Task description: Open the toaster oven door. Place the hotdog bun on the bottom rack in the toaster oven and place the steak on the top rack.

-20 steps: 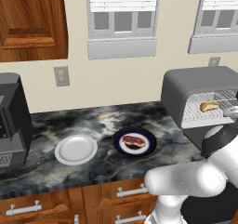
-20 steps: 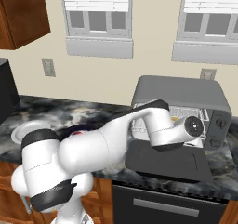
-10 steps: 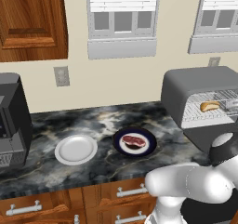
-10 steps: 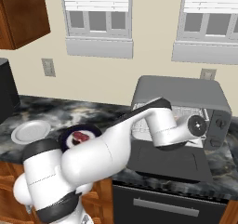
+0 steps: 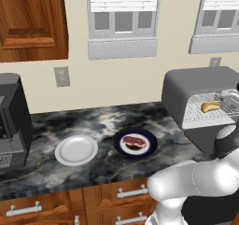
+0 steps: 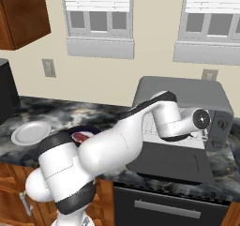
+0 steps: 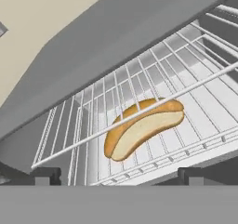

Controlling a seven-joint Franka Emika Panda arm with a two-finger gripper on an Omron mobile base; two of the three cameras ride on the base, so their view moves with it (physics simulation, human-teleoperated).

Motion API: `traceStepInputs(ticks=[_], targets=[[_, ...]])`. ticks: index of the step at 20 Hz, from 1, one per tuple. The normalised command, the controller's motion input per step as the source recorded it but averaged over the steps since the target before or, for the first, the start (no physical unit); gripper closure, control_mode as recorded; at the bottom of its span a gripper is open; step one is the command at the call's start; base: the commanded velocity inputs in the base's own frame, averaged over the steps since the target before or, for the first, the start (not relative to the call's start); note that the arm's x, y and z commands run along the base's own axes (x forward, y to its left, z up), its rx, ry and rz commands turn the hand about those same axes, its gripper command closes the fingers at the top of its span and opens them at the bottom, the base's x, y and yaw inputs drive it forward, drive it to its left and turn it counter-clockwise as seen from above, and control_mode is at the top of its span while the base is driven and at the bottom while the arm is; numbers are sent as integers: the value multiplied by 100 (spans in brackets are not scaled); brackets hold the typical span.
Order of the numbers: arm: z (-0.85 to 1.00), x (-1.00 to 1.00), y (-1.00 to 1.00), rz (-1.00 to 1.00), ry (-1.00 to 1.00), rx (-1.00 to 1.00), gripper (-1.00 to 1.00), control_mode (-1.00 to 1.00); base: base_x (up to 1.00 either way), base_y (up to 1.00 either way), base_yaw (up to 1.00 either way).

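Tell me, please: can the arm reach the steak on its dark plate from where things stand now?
Probably yes. The steak lies uncovered on the dark plate on open counter, nothing over it. The gripper is at the toaster oven, jaws apart and empty, so it must swing back first.

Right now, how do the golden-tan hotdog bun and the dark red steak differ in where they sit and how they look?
The oblong golden-tan hotdog bun lies on a wire rack inside the grey toaster oven; the flat dark red steak still sits on the dark round plate on the marble counter. The bun is rounded and pale along its side; the steak is a thin slab with a light rim. Neither is gripped.
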Motion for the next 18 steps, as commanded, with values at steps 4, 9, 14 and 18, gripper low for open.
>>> traceStepInputs(ticks=[4,9,14,18], targets=[[-18,59,0,-14,-3,6,-100,-100,0,0,0],[-42,34,0,-14,-5,3,-100,-100,0,0,0],[-27,32,-2,-10,-2,4,-100,-100,0,0,0],[-5,25,-19,-5,0,6,-100,-100,0,0,0]])
